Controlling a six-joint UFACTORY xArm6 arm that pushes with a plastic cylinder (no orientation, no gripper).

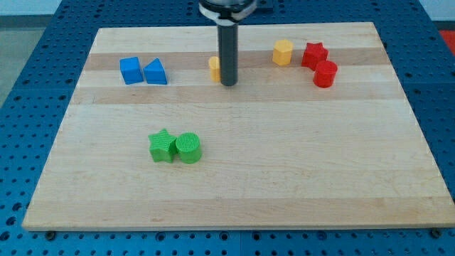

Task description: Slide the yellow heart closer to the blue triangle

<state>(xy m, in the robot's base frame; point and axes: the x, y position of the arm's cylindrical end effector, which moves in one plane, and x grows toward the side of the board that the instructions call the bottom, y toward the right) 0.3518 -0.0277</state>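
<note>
The yellow heart [214,69] lies near the view's top centre, partly hidden behind the rod. The blue triangle [156,72] lies to its left, with a blue cube [131,70] touching its left side. My tip [228,84] rests on the board right against the heart's right side. A gap of bare board separates the heart from the blue triangle.
A yellow hexagon [283,52], a red star [313,55] and a red cylinder [325,74] sit at the view's top right. A green star [163,146] and a green cylinder [189,148] touch each other at lower left centre. The wooden board [284,171] lies on a blue perforated table.
</note>
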